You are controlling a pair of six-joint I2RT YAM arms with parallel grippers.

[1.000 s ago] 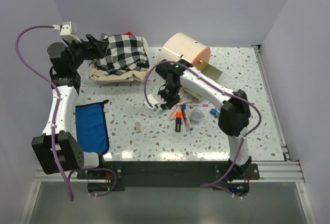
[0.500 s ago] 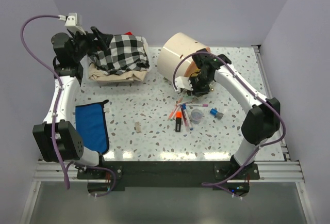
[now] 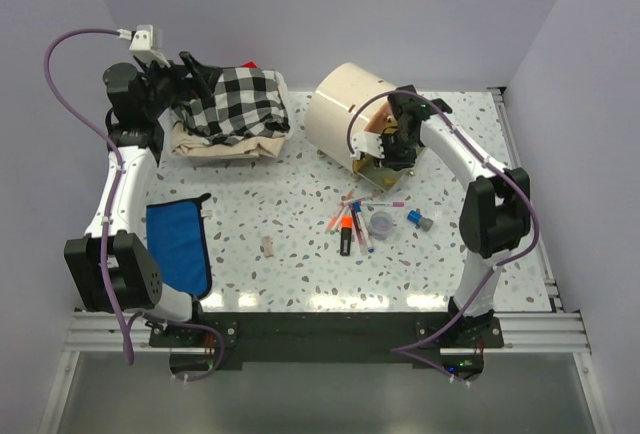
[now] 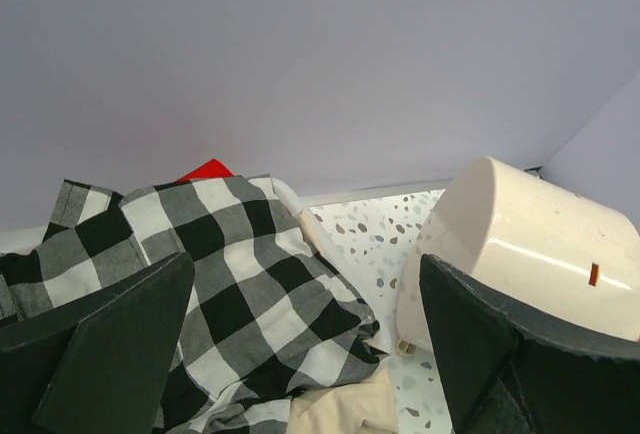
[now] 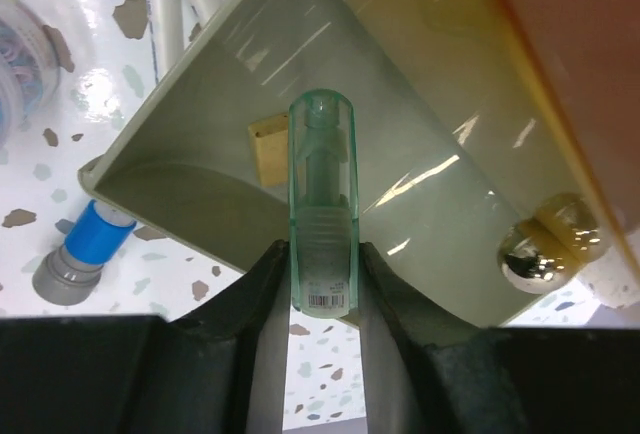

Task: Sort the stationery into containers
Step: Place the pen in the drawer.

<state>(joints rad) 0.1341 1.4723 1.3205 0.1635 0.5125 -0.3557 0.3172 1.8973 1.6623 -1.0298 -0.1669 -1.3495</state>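
Observation:
The cream drum-shaped cabinet (image 3: 345, 114) stands at the back, one drawer (image 3: 378, 172) pulled open onto the table. My right gripper (image 3: 386, 150) is shut on a green translucent tube (image 5: 322, 204) and holds it over the open drawer (image 5: 200, 154), where a beige eraser (image 5: 267, 150) lies. On the table lie an orange highlighter (image 3: 346, 222), pink and blue pens (image 3: 361, 226), a clear round pot (image 3: 381, 222), a blue-capped item (image 3: 415, 218) and a beige eraser (image 3: 268, 246). My left gripper (image 3: 192, 76) is open and empty over the checked cloth.
The black-and-white checked cloth pile (image 3: 238, 104) lies at the back left, also in the left wrist view (image 4: 200, 254). A blue cloth (image 3: 178, 246) lies by the left arm. A gold knob (image 5: 545, 249) shows on the orange drawer front. The cabinet (image 4: 530, 244) is to the cloth's right.
My right gripper has moved from the pens on the table back and right to the cabinet's open drawer, with the green tube in it. The left arm has barely moved.

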